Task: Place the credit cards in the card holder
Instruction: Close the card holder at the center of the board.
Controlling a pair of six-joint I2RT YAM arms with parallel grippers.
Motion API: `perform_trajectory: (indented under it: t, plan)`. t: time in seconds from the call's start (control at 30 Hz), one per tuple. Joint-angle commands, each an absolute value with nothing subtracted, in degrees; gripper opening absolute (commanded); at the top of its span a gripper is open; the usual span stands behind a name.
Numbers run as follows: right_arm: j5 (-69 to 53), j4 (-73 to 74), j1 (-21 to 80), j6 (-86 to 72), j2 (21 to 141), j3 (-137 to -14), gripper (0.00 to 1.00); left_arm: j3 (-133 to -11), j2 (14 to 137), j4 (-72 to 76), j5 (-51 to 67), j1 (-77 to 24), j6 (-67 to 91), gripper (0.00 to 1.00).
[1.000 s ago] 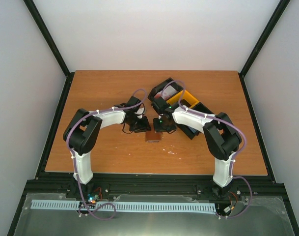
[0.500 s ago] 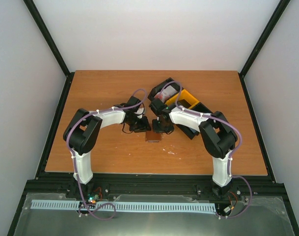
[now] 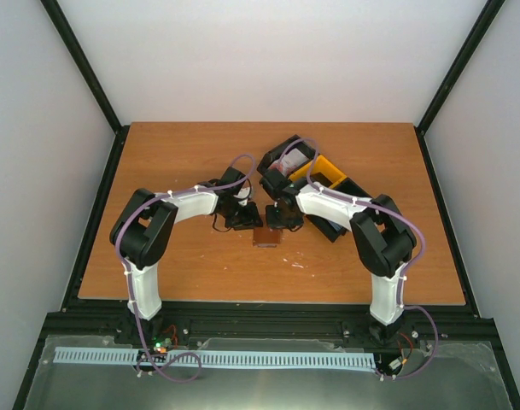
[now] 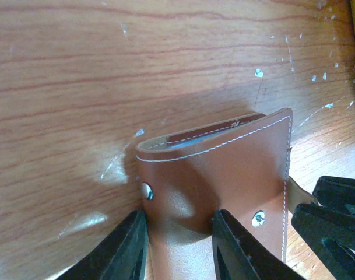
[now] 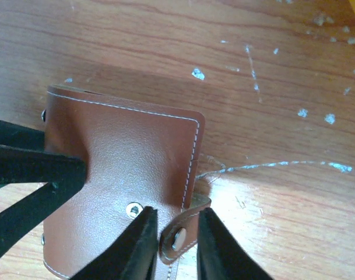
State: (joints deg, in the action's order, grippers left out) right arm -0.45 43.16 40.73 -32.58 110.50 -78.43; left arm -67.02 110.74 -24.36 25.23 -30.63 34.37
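Noted left gripper (image 4: 178, 217) clamped narrow on left side of holder (image 4: 224, 169). Found holder folded at mid-worktop (image 3: 174, 265), slightly toward near edge. Noted right gripper (image 5: 176, 211) pinched narrow on snap tab (image 5: 178, 236). Judged step: opening holder for cards. Next: peel tab rightward, pin left side, avoid dragging holder

Inside a robotics lab test cell: white panels (image 3: 268, 60) and black metal framing (image 3: 80, 64) enclose a wooden table (image 3: 174, 154), with left arm (image 3: 144, 235) and right arm (image 3: 383, 243) bolted alongside.
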Motion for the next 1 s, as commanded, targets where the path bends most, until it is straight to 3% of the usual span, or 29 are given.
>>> perform_trajectory:
  t: [0.0,0.1,0.4,0.97]
  plan:
    - [0.2,44.2,41.5,-33.2,108.6,-78.3,0.22,-63.9,115.6,-27.8,21.5,-31.1,33.2,0.33]
    - [0.2,44.4,41.5,-33.3,108.6,-78.0,0.22,-63.9,115.6,-27.6,21.7,-31.1,33.2,0.33]
    - [-0.3,43.9,41.5,-33.4,107.9,-77.4,0.03,-64.0,115.7,-27.5,21.8,-31.1,33.2,0.33]
    - [-7.6,35.9,40.4,-35.2,108.1,-75.1,0.03,-64.4,115.7,-26.3,24.2,-31.1,32.4,0.3]
